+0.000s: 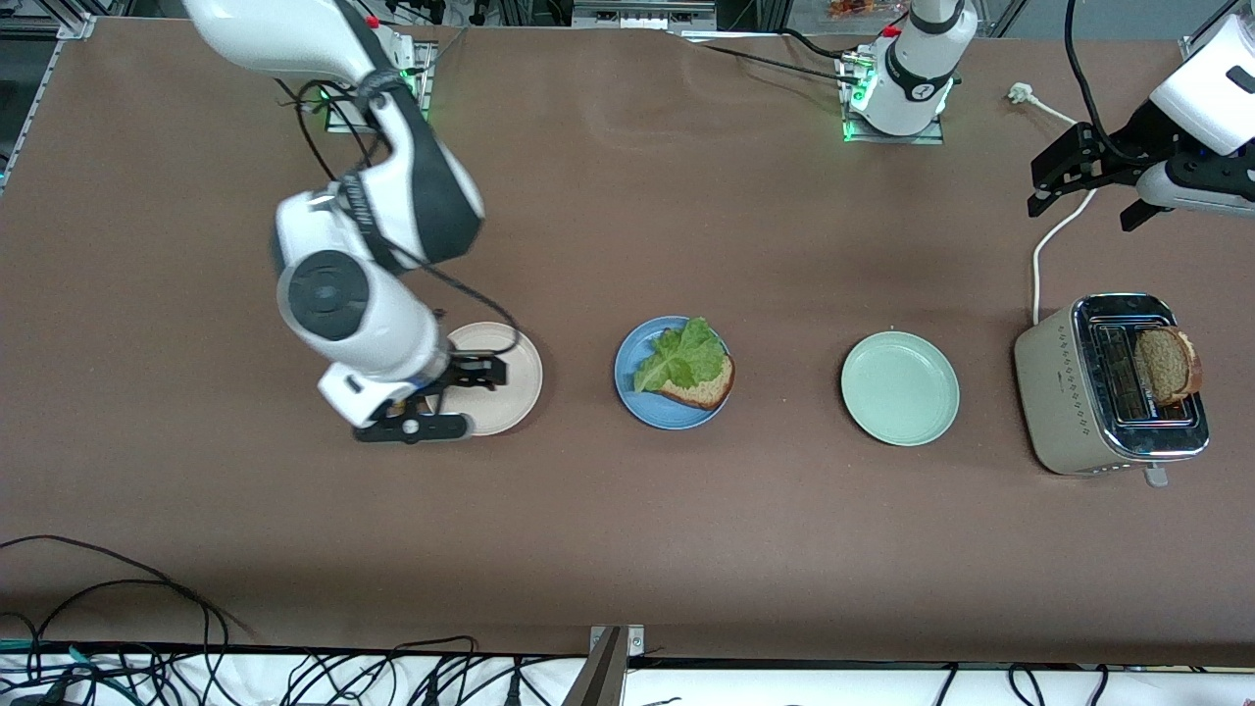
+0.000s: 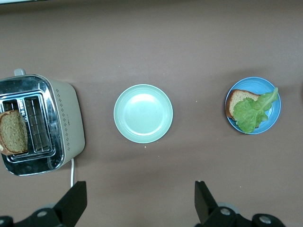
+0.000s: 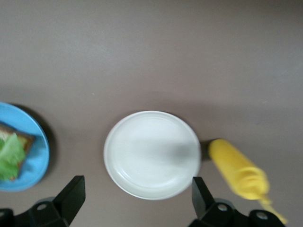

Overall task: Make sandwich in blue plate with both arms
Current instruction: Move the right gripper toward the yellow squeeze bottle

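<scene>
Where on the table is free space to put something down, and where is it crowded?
Bare patches lie between the blue plate and the green plate, and along the whole strip nearer the front camera than the plates. The green plate is empty. It is crowded at the beige plate, under the open right claw, and by the toaster.

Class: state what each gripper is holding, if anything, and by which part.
Nothing is held. The left gripper hangs open above the toaster; the right gripper is open over the beige plate.

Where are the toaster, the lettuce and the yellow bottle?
toaster (image 1: pixel 1054 392), front view, its beige side wall.
lettuce (image 1: pixel 678 355), front view, middle of the leaf.
yellow bottle (image 3: pixel 234 168), right wrist view, its body.
</scene>
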Controlling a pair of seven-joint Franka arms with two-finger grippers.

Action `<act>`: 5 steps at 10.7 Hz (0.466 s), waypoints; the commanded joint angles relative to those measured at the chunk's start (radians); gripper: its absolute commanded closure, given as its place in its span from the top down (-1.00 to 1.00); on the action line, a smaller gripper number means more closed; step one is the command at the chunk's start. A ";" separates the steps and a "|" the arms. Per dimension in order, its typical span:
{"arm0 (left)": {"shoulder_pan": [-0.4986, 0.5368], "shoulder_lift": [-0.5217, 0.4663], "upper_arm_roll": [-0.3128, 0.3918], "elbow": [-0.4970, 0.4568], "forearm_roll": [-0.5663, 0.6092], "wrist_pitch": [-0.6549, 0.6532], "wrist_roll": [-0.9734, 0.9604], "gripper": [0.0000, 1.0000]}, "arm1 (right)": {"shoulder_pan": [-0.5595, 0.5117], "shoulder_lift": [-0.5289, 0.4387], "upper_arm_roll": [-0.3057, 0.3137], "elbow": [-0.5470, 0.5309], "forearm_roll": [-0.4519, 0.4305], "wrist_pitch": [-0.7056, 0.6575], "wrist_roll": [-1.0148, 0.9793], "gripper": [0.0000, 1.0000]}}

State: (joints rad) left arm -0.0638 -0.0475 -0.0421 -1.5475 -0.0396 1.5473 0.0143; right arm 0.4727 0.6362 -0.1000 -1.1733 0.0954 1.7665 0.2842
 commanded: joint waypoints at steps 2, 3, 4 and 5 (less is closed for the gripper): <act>0.002 -0.009 0.002 0.001 -0.014 -0.012 -0.002 1.00 | -0.148 -0.110 0.014 -0.080 0.102 -0.053 -0.411 1.00; 0.002 -0.008 0.001 0.001 -0.014 -0.012 -0.004 1.00 | -0.188 -0.142 0.014 -0.126 0.150 -0.053 -0.521 1.00; 0.002 -0.008 0.002 0.001 -0.014 -0.012 -0.002 1.00 | -0.215 -0.182 0.014 -0.176 0.158 -0.052 -0.660 1.00; 0.002 -0.008 0.002 0.001 -0.014 -0.012 -0.002 1.00 | -0.242 -0.214 0.013 -0.222 0.158 -0.051 -0.769 1.00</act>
State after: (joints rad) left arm -0.0636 -0.0474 -0.0418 -1.5475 -0.0396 1.5473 0.0143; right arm 0.2903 0.5351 -0.1034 -1.2445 0.2229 1.7105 -0.2537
